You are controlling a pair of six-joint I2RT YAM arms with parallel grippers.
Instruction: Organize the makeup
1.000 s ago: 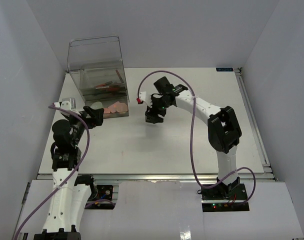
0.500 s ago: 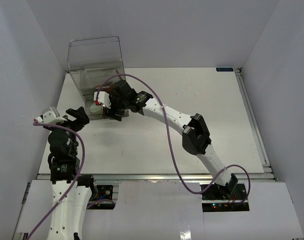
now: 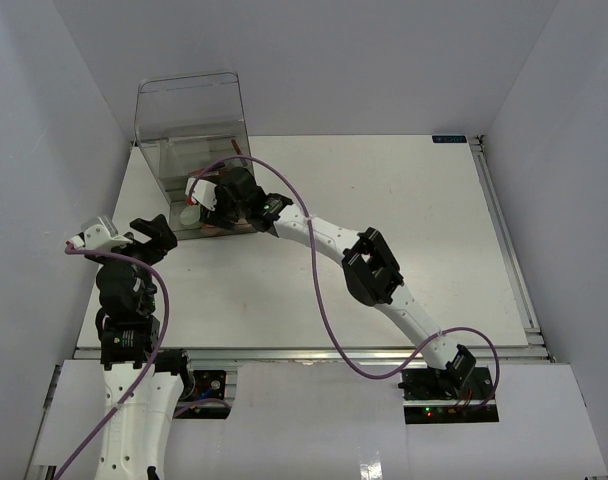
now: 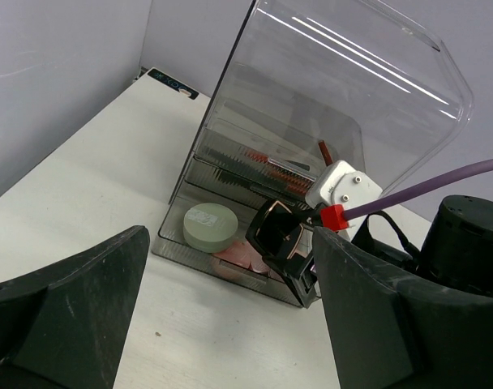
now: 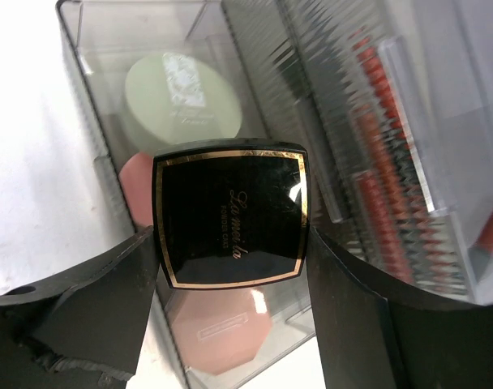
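Note:
My right gripper [image 5: 230,243] is shut on a black square compact [image 5: 229,216] with a gold rim and holds it over the open bottom drawer [image 4: 230,271] of the clear drawer box [image 3: 189,140]. The drawer holds a pale green round jar [image 5: 184,99], a pink square compact [image 5: 220,331] and another pink piece [image 5: 137,182]. Red-and-black sticks [image 5: 376,154] lie in the upper drawers. The left wrist view shows the black compact [image 4: 280,237] tilted above the drawer's right end. My left gripper [image 3: 149,238] is open and empty, in front of the box on its left.
The clear drawer box stands at the table's back left, near the left wall [image 3: 54,150]. The right arm [image 3: 369,270] stretches diagonally across the white table [image 3: 404,220], with its purple cable [image 3: 324,300] looping over it.
My right gripper carried the black compact from mid-table left to the drawer box and now holds it over the open bottom drawer. My left gripper drew back slightly from the drawer front.

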